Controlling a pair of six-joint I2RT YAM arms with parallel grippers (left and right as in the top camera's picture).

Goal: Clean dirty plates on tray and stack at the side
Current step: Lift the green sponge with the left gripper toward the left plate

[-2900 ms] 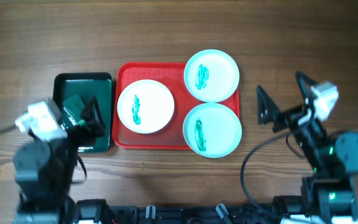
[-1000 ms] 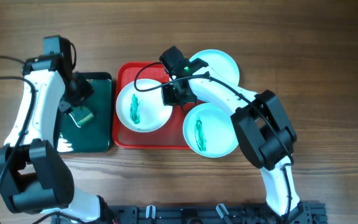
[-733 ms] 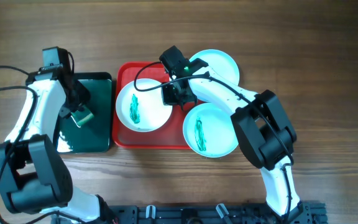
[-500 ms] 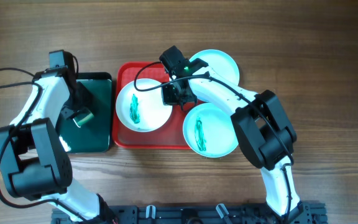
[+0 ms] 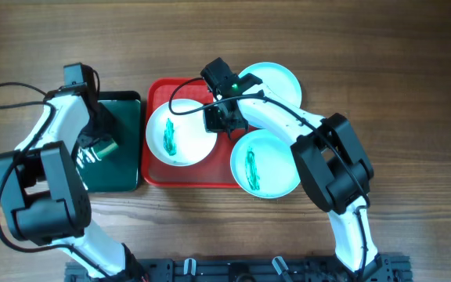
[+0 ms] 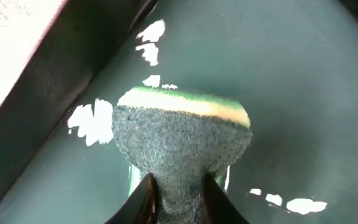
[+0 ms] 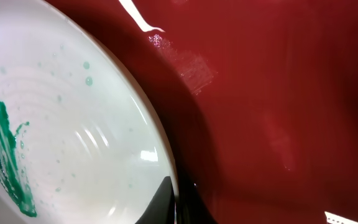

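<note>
The white plate (image 5: pixel 180 135), smeared green in the middle, lies on the left of the red tray (image 5: pixel 160 89). My right gripper (image 5: pixel 219 119) is shut on its right rim; the right wrist view shows the rim of the white plate (image 7: pixel 73 137) pinched between thin fingers (image 7: pixel 164 198) above the tray floor (image 7: pixel 278 93). Two pale aqua plates, one at the back (image 5: pixel 271 92) and one in front (image 5: pixel 268 163), each smeared, overhang the tray's right side. My left gripper (image 5: pixel 100 146) (image 6: pixel 178 194) is shut on a sponge (image 6: pixel 182 134) with a grey scouring face and a yellow-green layer.
A smaller dark green tray (image 5: pixel 124 166) with a black rim sits left of the red tray, and the sponge rests on its glossy floor (image 6: pixel 291 93). Bare wooden table (image 5: pixel 413 94) lies to the right and behind. Both arms reach in from the front edge.
The left jaws have closed onto the sponge in the green tray, and the left arm has drawn in slightly. The right gripper has stayed on the white plate's rim.
</note>
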